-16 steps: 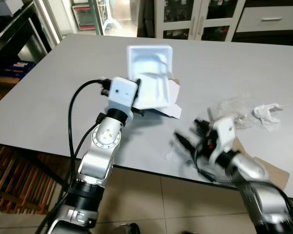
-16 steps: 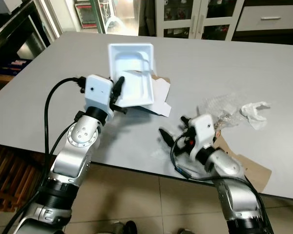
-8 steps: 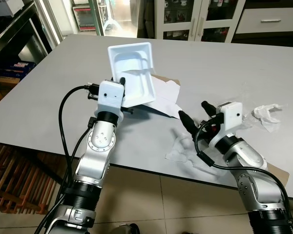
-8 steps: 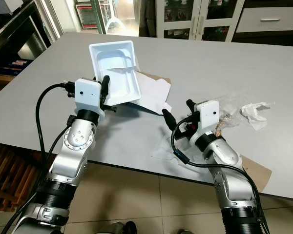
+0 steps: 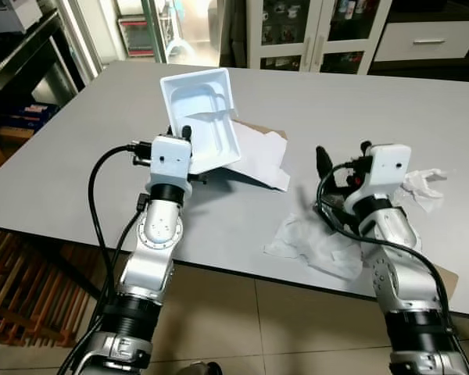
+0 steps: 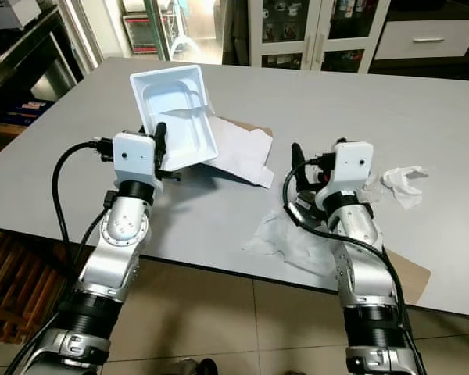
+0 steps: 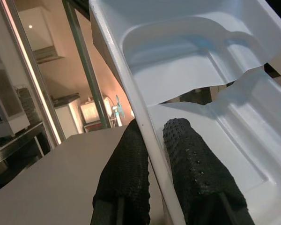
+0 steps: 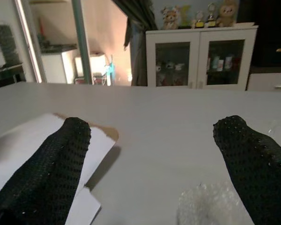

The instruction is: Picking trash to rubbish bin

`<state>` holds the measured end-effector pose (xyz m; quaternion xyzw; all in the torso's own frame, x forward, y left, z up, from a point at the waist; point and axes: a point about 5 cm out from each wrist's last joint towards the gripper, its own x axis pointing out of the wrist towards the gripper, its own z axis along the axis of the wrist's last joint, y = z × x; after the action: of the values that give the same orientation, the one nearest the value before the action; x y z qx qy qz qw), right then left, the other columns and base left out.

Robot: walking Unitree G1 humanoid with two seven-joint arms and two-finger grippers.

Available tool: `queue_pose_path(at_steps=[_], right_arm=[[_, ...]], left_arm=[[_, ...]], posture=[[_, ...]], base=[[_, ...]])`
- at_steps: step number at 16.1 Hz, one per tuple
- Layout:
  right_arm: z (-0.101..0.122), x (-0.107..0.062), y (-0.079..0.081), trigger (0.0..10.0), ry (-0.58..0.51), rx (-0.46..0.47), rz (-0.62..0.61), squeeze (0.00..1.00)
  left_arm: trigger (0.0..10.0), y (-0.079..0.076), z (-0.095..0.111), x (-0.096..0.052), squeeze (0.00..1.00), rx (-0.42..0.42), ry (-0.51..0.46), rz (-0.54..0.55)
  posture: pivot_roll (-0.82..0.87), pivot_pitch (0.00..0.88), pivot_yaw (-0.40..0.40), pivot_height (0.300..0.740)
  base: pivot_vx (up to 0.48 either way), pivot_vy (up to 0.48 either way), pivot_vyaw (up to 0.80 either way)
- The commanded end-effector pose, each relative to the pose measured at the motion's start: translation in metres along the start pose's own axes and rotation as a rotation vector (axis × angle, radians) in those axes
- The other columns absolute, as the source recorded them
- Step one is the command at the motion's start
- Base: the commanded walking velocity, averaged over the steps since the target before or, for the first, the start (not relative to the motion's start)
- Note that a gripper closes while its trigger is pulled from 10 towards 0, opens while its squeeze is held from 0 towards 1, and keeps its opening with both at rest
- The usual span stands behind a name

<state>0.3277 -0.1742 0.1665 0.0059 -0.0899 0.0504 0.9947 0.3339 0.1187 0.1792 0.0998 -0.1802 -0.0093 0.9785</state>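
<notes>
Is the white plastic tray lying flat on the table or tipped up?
Tipped up: the left pincer grips the tray by its rim, tilted above the table.

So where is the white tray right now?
The white tray is on the robot's left, lifted over the grey table, its edge pinched by the left gripper, just above the white paper.

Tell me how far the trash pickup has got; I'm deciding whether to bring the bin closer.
Nothing looks binned yet. In hand: the left gripper pinches the rim of the white plastic tray, lifted off the grey table. The right gripper is open and holds nothing. Left: white paper, clear wrap, crumpled tissue.
</notes>
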Motion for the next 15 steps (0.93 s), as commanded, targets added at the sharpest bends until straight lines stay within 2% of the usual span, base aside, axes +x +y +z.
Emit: queue_pose_path(at_steps=[1,3,7,12,15], right_arm=[[0.003,0.002,0.002,10.0,-0.023,-0.008,-0.013,0.00],[0.003,0.004,0.005,10.0,-0.045,-0.004,-0.050,0.00],[-0.014,0.005,0.014,10.0,0.000,0.009,-0.076,0.00],[-0.022,0.001,0.023,10.0,0.015,0.035,-0.072,0.00],[-0.022,0.002,0.020,10.0,0.012,0.033,-0.090,0.00]], left_arm=[[10.0,0.003,0.002,0.003,0.00,-0.008,-0.015,0.025],[10.0,0.001,0.004,0.005,0.00,-0.018,-0.031,0.021],[10.0,-0.005,-0.006,0.004,0.00,-0.020,-0.002,0.016],[10.0,-0.003,-0.012,0.001,0.00,-0.017,0.011,0.016],[10.0,-0.007,-0.013,0.002,0.00,-0.021,0.015,0.002]], posture=[[-0.08,0.030,0.085,0.740],[-0.08,0.024,0.084,0.740],[-0.07,0.043,0.076,0.740],[-0.07,0.065,0.078,0.740],[-0.07,0.079,0.077,0.740]], base=[[0.000,0.000,0.00],[0.000,0.000,0.00],[0.000,0.000,0.00],[0.000,0.000,0.00],[0.000,0.000,0.00]])
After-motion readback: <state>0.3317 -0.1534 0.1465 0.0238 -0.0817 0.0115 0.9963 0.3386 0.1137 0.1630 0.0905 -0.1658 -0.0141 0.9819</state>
